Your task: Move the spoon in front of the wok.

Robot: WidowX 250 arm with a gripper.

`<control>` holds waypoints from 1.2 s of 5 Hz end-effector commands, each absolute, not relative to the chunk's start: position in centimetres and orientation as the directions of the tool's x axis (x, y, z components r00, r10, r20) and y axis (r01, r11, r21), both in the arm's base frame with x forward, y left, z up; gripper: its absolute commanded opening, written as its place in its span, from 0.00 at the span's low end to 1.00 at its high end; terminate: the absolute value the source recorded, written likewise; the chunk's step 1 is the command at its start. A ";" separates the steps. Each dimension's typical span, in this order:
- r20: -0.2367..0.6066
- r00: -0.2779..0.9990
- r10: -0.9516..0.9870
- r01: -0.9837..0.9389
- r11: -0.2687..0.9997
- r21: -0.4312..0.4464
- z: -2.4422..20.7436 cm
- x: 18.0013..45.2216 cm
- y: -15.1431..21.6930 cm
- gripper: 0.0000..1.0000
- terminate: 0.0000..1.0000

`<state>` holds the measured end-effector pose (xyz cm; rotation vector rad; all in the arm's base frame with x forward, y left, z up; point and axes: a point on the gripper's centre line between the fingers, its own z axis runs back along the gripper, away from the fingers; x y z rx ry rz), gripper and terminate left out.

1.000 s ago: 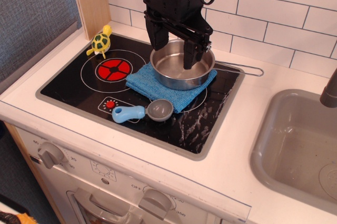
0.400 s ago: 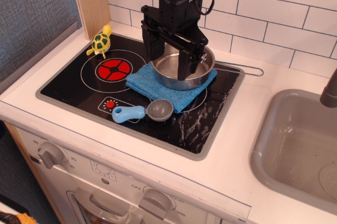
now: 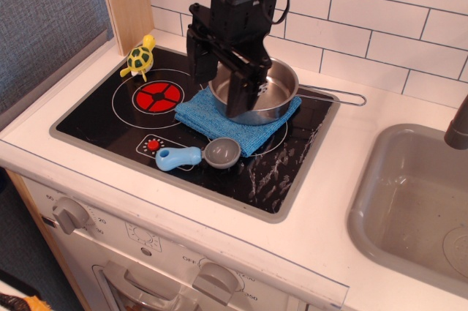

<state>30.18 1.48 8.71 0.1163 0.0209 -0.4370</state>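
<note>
The spoon (image 3: 197, 155) has a light-blue handle and a round grey bowl. It lies flat on the black stovetop, just in front of the blue cloth. The wok (image 3: 272, 93) is a shiny steel pan resting on the cloth, its wire handle pointing right. My gripper (image 3: 217, 85) hangs open over the wok's left rim, fingers pointing down, one finger (image 3: 199, 64) left of the pan and the other (image 3: 239, 95) over it. It holds nothing. The spoon is apart from it, below and toward the front.
A blue cloth (image 3: 212, 117) lies under the wok. A yellow-green toy turtle (image 3: 139, 57) sits at the stove's back left. A red burner (image 3: 158, 96) is left of the cloth. A grey sink (image 3: 409, 205) is at the right. A wooden post (image 3: 126, 0) stands back left.
My open gripper has moved left and slightly toward the front, from over the wok's middle to over its left rim. The spoon, wok and cloth have not moved.
</note>
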 end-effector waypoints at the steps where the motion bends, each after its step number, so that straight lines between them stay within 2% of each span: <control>1: 0.047 0.957 -0.287 0.282 0.954 0.098 10.7 28.9 2.0 1.00 0.00; 2: 0.094 0.992 -0.080 0.077 0.996 0.042 11.0 28.4 2.3 1.00 0.00; 3: 0.126 0.978 0.168 -0.170 0.986 0.000 11.3 27.4 2.2 1.00 0.00; 4: 0.135 0.903 0.408 -0.408 0.913 -0.035 11.4 27.2 1.5 1.00 0.00; 6: 0.092 0.590 0.802 -0.790 0.598 -0.138 9.8 27.8 -0.2 1.00 0.00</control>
